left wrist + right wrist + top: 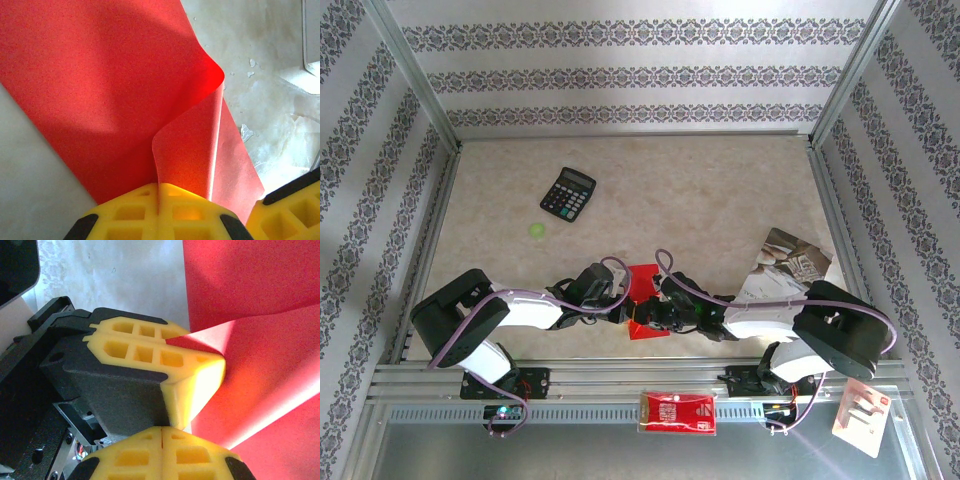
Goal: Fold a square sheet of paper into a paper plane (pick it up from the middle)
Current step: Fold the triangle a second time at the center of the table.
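Note:
The square sheet of paper (642,282) is bright red and lies near the table's front edge, between my two arms. Both grippers meet over its near part. In the left wrist view one edge of the sheet (100,90) curls up into my left gripper (161,186), which is shut on it. My left gripper (623,310) also shows in the right wrist view (210,356), pinching a raised fold of the sheet (260,290). Right beside it, my right gripper (162,431) is shut, with a thin red line in its seam. Its fingers (287,210) sit at the sheet's corner.
A black calculator (568,193) and a small green disc (536,229) lie at the back left. A grey printed booklet (790,265) lies on the right. A red-and-white packet (677,411) and a white card (862,415) rest on the front metal rail.

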Robot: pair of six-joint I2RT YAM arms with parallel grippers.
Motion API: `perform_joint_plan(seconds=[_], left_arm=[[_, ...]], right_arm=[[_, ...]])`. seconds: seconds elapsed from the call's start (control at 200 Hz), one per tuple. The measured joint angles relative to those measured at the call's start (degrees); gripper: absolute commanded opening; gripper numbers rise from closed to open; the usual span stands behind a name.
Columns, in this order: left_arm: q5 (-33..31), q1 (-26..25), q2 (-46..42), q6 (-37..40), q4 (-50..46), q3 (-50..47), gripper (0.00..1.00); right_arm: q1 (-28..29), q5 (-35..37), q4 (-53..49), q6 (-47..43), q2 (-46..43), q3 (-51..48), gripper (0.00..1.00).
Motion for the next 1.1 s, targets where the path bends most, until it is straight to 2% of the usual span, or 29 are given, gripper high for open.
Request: perform_joint_plan(seconds=[0.764,1.099], left_arm=[[0.0,0.0,0.0,0.0,-0.2,0.2,0.0],[0.0,0.0,-0.1,0.0,-0.2,0.2,0.0]], right_arm=[[-0.6,-1.2,-1.3,-1.9,-1.8,-2.3,0.0],[-0.6,-1.3,-0.8,-3.0,2.6,-1.1,0.0]])
